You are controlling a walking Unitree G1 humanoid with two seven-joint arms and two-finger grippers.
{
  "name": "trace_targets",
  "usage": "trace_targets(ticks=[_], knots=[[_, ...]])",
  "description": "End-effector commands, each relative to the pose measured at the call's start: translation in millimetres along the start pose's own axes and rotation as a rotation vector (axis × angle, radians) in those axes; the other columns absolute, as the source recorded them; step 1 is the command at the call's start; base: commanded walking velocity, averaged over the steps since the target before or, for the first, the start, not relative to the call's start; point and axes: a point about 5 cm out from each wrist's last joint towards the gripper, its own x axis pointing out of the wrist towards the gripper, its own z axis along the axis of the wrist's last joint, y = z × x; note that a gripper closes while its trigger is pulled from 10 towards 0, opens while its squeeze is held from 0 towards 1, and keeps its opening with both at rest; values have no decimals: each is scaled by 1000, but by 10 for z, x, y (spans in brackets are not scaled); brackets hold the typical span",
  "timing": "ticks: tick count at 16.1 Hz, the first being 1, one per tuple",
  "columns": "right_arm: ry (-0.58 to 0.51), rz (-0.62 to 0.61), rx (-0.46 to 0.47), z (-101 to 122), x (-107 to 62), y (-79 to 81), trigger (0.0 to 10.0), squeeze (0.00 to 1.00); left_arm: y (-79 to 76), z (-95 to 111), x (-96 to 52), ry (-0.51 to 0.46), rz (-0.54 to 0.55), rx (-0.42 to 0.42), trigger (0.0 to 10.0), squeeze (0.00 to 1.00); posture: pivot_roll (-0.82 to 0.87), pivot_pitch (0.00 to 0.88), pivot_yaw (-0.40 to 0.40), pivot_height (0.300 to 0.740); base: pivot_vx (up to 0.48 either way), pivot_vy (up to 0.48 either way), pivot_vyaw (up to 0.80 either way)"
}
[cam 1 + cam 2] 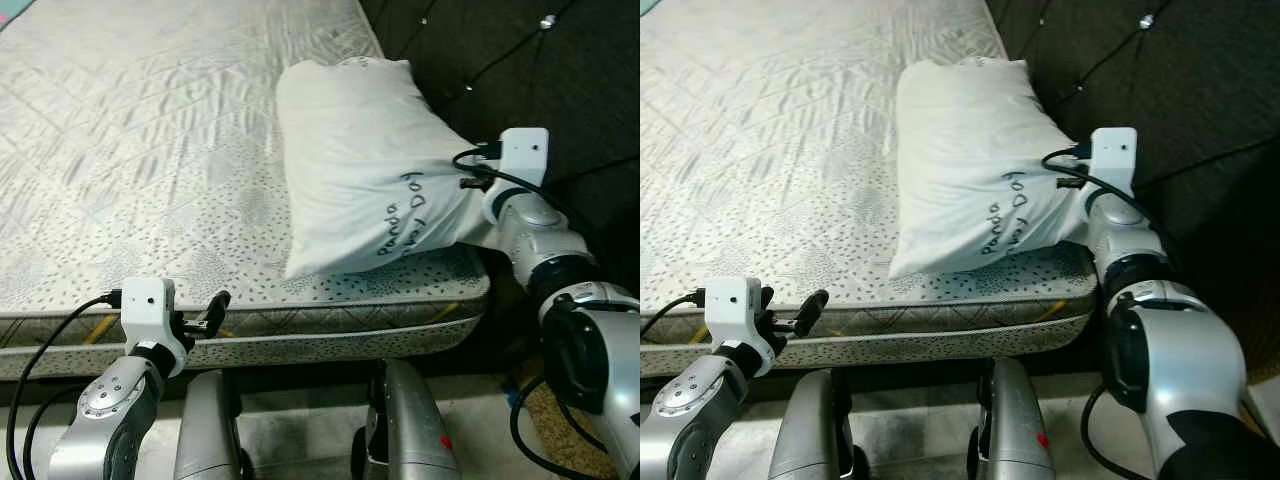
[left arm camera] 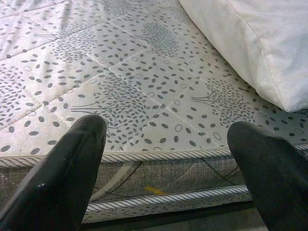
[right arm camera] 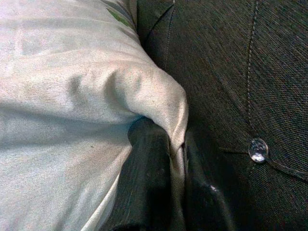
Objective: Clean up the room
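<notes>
- White pillow (image 1: 365, 165) lay on the bare mattress (image 1: 140, 150), at the corner nearest the dark tufted headboard (image 1: 520, 70), its long side running along the headboard.
- Handwritten dark lettering showed on the pillow's near end; wording only partly legible.
- Pillow's near corner sat close to the mattress's front edge, just inside the piped seam.
- Right gripper (image 3: 179, 159) was at the pillow's headboard-side corner, jaws pressed together on a fold of the pillow fabric; in the right wrist view the cloth was pinched between the two black fingers (image 3: 149, 178).
- Right arm reached in from the robot's right, between pillow and headboard; its white wrist camera housing (image 1: 524, 152) stood above the pinched corner.
- A shiny button (image 3: 258, 149) was set in the headboard upholstery just beside the grip.
- Left gripper (image 1: 212, 314) hung in front of the mattress's side edge, low and well apart from the pillow, holding nothing.
- Left jaws were spread wide; left wrist view showed both fingers (image 2: 62, 178) apart, with the leaf-print quilting and the mattress edge between them.
- Mattress surface was quilted, pale, with a speckled tree pattern near the front.
</notes>
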Motion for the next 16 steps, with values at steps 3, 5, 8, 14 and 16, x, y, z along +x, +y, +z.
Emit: trace_targets(ticks=[3,5,8,14,16], knots=[[-68,-48,16,22,-31,-256,0,0,27,-20,-4,5,15,2,10000,0,-28,98,-36,524,0,0,0],[-37,-66,42,-145,-67,-356,0,0,35,-18,-1,2,15,1,10000,0,-35,95,-34,524,0,0,0],[-21,-63,54,-321,-113,-395,0,0,4,62,11,-46,-30,-31,10000,0,-50,89,-31,524,0,0,0],[-40,10,51,-511,-190,-227,0,0,-63,124,39,-79,-92,-40,10000,0,-59,71,-29,524,0,0,0],[-39,24,53,-560,-218,-194,0,0,-69,110,39,-75,-95,-37,10000,0,-53,64,-32,524,0,0,0]])
